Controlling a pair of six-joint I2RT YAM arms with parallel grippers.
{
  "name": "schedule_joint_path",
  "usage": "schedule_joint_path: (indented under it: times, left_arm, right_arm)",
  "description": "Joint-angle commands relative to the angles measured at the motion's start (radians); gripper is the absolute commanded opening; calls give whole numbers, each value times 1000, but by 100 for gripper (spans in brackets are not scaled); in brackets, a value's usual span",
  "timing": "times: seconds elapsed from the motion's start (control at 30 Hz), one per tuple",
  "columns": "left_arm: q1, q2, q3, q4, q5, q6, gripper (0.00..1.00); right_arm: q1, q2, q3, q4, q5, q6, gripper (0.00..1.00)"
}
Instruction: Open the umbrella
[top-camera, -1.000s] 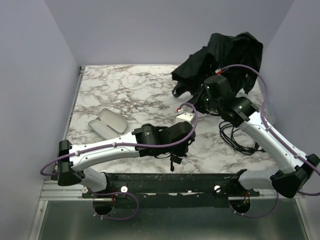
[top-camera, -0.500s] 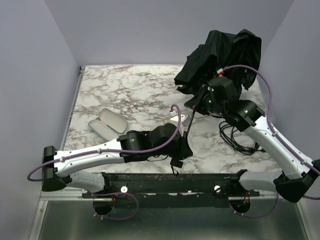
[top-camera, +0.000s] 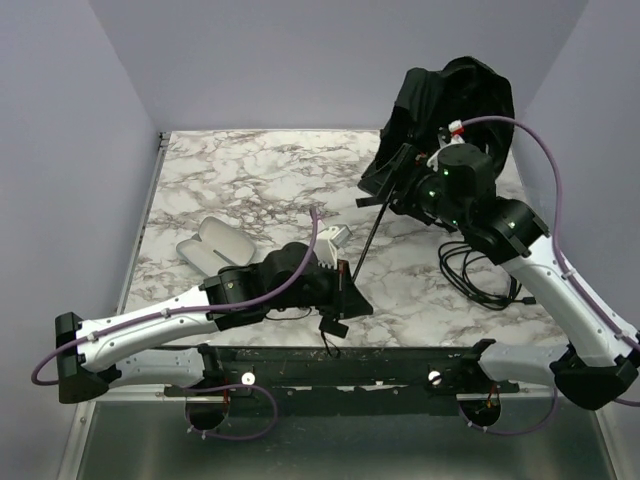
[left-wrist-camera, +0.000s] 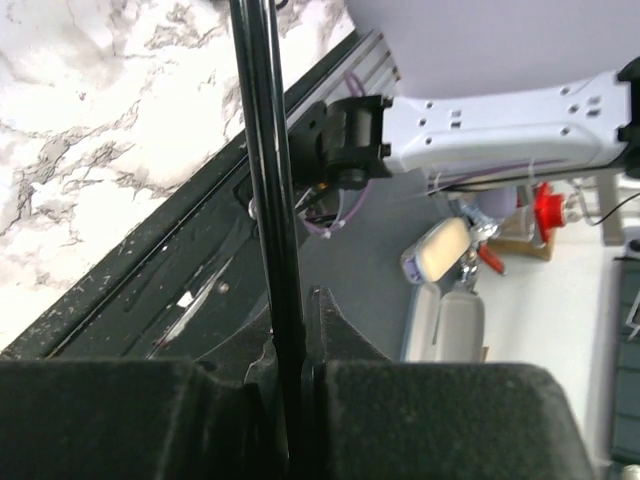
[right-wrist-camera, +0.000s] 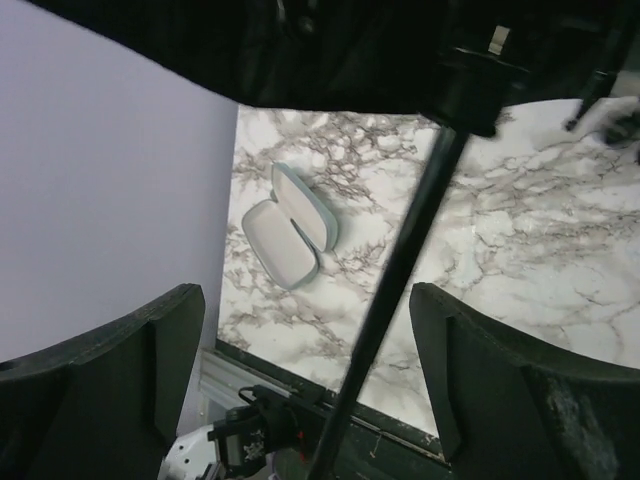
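Note:
The umbrella's black canopy (top-camera: 450, 95) hangs bunched at the back right, above the marble table (top-camera: 250, 170). Its thin dark shaft (top-camera: 368, 232) slants down from there toward the near edge. My left gripper (top-camera: 345, 287) is shut on the shaft's lower end; in the left wrist view the shaft (left-wrist-camera: 262, 150) is pinched between the jaws of the left gripper (left-wrist-camera: 298, 335). My right gripper (top-camera: 402, 180) sits just below the canopy and stands open. In the right wrist view the shaft (right-wrist-camera: 400, 265) passes untouched through the right gripper (right-wrist-camera: 302, 310), under the canopy (right-wrist-camera: 340, 50).
A pale mint clamshell case (top-camera: 213, 247) lies open at the table's left, also in the right wrist view (right-wrist-camera: 290, 225). A coiled black cable (top-camera: 482, 272) lies at the right under my right arm. Purple walls close in the back and sides. A black rail (top-camera: 350, 360) runs along the near edge.
My right gripper has opened and let go of the shaft. The left arm raised the shaft's lower end a little as its gripper turned. The canopy rose toward the back right.

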Motion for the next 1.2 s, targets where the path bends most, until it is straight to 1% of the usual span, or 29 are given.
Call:
schedule_joint_path:
  times: [0.0, 0.1, 0.17, 0.2, 0.3, 0.37, 0.4, 0.43, 0.5, 0.63, 0.8, 1.1, 1.17]
  left_arm:
    - [71, -66, -23, 218, 21, -54, 0]
    - [92, -64, -26, 277, 22, -80, 0]
    - [93, -52, -17, 309, 18, -82, 0]
    - [92, -45, -18, 330, 20, -89, 0]
    - [92, -32, -23, 367, 29, -101, 0]
    - [91, -22, -21, 370, 31, -102, 0]
    - [91, -19, -22, 370, 32, -104, 0]
    - [91, -16, -25, 393, 38, -107, 0]
    - [90, -13, -33, 406, 44, -114, 0]
    - [89, -18, -53, 431, 55, -121, 0]
    - [81, -25, -64, 440, 59, -117, 0]
    - [61, -41, -73, 443, 47, -104, 0]
    - [55, -44, -72, 443, 43, -99, 0]
  right_arm:
    - [2, -66, 43, -10, 10, -7, 91]
    - [3, -119, -27, 24, -12, 45, 91]
    - [3, -180, -108, 96, 7, 86, 80]
    - [2, -210, -158, 133, 23, 104, 77]
    - [2, -296, -262, 265, 87, 145, 71]
    - [2, -323, -306, 337, 128, 163, 67]
    - [2, -323, -312, 351, 146, 171, 64]
    - [3, -316, -312, 370, 161, 173, 59]
    - [2, -282, -291, 396, 168, 165, 56]
    - [2, -196, -220, 418, 182, 148, 55]
    - [1, -120, -148, 404, 261, 143, 55]
    - [-13, -34, -79, 371, 349, 150, 40]
    - [-16, -17, -61, 354, 360, 154, 38]
